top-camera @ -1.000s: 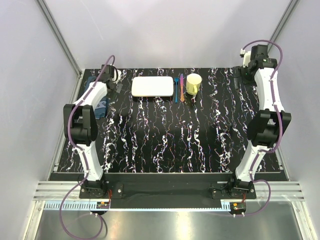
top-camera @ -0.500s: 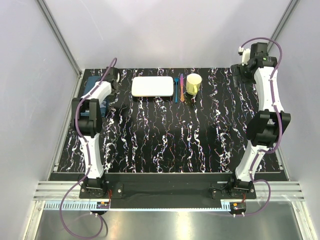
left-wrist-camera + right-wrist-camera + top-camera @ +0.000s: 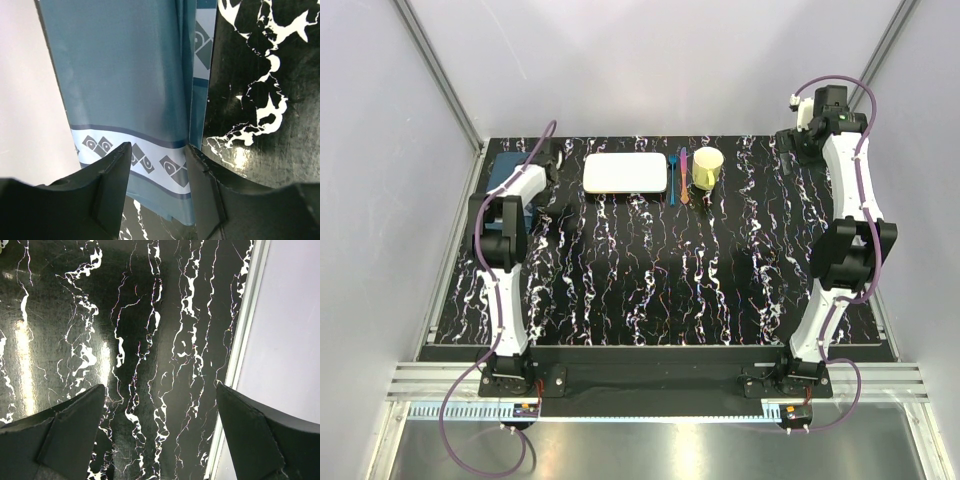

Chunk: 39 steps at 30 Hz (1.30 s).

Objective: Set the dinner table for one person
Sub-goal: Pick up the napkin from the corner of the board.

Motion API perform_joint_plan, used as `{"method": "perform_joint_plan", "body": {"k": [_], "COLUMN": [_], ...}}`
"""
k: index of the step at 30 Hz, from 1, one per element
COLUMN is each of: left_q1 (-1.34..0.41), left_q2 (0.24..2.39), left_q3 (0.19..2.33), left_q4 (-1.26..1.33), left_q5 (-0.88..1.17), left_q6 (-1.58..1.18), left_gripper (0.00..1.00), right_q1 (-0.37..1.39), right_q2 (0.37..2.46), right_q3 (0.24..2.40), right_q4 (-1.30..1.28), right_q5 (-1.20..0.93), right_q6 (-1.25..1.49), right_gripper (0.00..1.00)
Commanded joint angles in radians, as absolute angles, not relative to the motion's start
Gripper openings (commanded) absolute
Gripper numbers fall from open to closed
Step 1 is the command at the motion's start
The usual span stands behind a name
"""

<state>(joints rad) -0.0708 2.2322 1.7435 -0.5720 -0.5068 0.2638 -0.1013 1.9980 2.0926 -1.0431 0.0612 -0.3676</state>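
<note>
The black, white-veined dinner table [image 3: 660, 270] lay before both arms. At its far-left corner the left gripper [image 3: 157, 150] stood narrowly astride the folded edge of the teal placemat [image 3: 125, 75]; whether it pinched the cloth could not be told. The right gripper [image 3: 160, 390] gaped wide over the far-right corner, holding nothing.
</note>
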Motion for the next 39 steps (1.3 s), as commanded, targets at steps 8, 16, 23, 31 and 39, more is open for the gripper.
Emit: {"method": "perform_joint_plan", "body": {"k": [8, 16, 23, 31, 39], "left_q1": [-0.072, -0.083, -0.083, -0.083, -0.083], "left_q2": [2.255, 2.27, 2.25, 2.158, 2.054], "left_q3": [1.787, 1.779, 1.773, 1.867, 2.043], "left_q4": [-0.572, -0.58, -0.581, -0.643, -0.771], "left_q5": [-0.528, -0.535, -0.537, -0.555, -0.552], "left_q6": [0.235, 0.224, 0.224, 0.255, 0.299], "left_gripper": [0.62, 0.42, 0.0, 0.0, 0.0], "right_q1": [-0.092, -0.089, -0.089, -0.086, -0.083], "right_q2": [1.999, 2.0, 1.994, 1.985, 1.979], "right_q3": [2.131, 2.129, 2.112, 2.082, 2.049], "right_q4": [-1.043, -1.042, -1.043, -1.042, -1.039], "right_q5": [0.057, 0.06, 0.063, 0.055, 0.045], "right_q6": [-0.382, -0.382, -0.384, -0.382, -0.379], "right_gripper": [1.0, 1.0, 1.0, 1.0, 1.0]}}
